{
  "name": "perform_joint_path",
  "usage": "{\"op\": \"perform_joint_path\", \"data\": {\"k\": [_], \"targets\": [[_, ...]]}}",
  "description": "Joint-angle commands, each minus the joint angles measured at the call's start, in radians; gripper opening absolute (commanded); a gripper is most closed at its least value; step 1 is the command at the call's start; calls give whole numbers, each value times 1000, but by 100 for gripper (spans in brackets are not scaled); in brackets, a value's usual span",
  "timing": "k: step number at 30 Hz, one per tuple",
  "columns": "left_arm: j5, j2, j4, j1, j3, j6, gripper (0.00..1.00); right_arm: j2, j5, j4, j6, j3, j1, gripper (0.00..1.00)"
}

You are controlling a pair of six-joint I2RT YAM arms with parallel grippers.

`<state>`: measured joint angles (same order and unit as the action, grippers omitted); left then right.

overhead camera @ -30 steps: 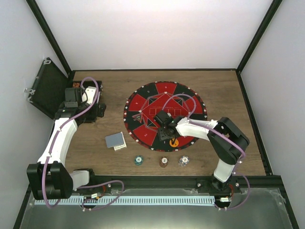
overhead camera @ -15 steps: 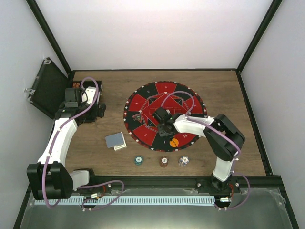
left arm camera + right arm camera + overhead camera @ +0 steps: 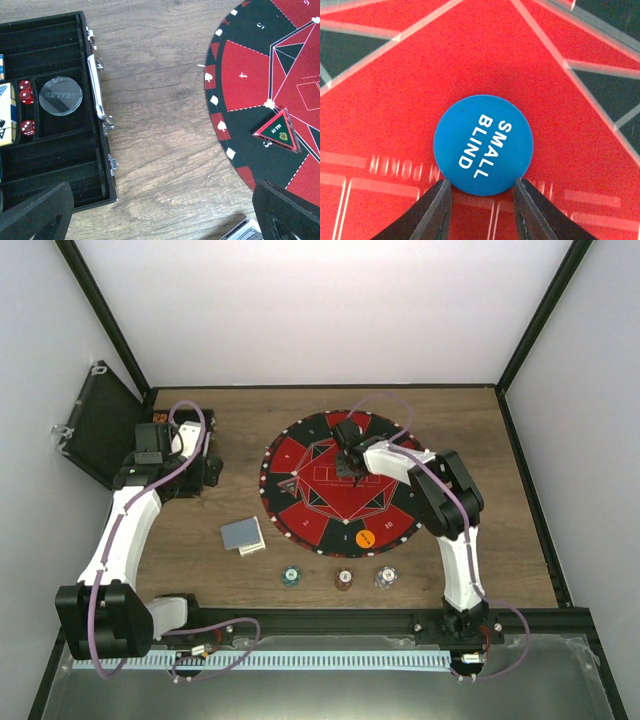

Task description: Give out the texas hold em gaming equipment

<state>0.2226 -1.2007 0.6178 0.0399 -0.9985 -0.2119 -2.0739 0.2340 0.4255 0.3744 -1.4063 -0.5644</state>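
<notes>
In the right wrist view a blue round button (image 3: 483, 144) marked SMALL BLIND sits between the fingertips of my right gripper (image 3: 481, 182), which is shut on its lower edge, just over the red field of the mat. From above, that gripper (image 3: 350, 462) hangs over the upper middle of the mat (image 3: 300, 455). An orange button (image 3: 365, 537) lies on the mat's near edge. A stack of grey-blue cards (image 3: 242, 535) lies left of the mat. Teal (image 3: 290, 577), dark red (image 3: 343, 580) and whitish (image 3: 385, 578) chips stand in a row in front. My left gripper (image 3: 162, 220) is open over bare wood.
The black hinged case (image 3: 55, 150) lies open at the left, holding a clear dealer disc (image 3: 60, 96) and red dice (image 3: 25, 92). A triangular all-in marker (image 3: 278, 131) lies on the mat's left side. The case lid (image 3: 95, 425) leans against the left wall.
My right gripper has travelled from the mat's near edge, beside the orange button, to its upper middle, while its jaws narrowed. The left arm has not moved.
</notes>
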Motion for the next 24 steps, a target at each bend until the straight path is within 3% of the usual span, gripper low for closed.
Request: {"op": "perform_joint_path", "data": {"k": [1, 10, 15, 20, 24], "targets": [[3, -2, 22, 6, -31, -1, 100, -137, 42, -2, -59, -146, 65, 36], [-1, -32, 33, 6, -43, -13, 100, -339, 32, 73, -102, -459, 114, 36], [9, -44, 28, 6, -41, -7, 100, -384, 1, 102, -113, -539, 118, 38], [21, -50, 30, 7, -45, -1, 100, -319, -18, 123, -112, -504, 115, 57], [24, -41, 35, 6, -45, -3, 100, -163, -21, 124, -105, -375, 91, 75]]}}
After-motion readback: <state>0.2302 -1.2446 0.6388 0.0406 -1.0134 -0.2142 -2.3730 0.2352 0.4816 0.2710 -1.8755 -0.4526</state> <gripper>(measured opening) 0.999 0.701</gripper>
